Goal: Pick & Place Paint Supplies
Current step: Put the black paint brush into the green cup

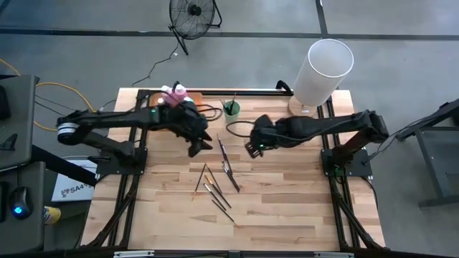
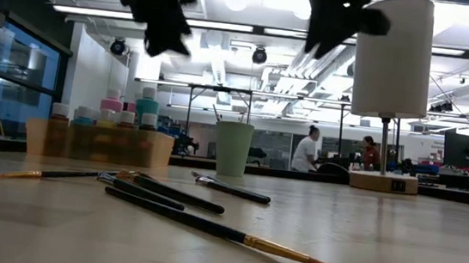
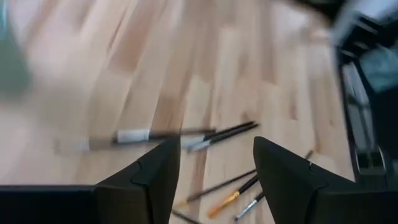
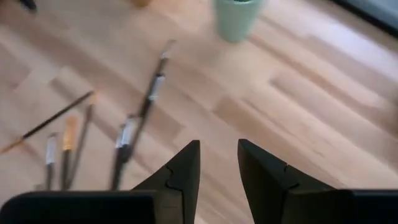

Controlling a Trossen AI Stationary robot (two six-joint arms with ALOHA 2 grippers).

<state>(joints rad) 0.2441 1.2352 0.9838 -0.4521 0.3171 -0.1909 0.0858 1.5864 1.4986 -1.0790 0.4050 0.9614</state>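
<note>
Thin dark-handled brushes [image 1: 219, 183] lie scattered flat mid-table, while pale-capped paint bottles [image 2: 102, 119] stand upright in the orange tray [image 2: 95, 144].

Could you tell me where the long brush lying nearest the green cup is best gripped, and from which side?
Grip the long brush at mid-handle, coming straight down from above. It lies flat on the table, thin and straight, so the jaws should close across its width. Another brush lies close beside its lower end.
</note>
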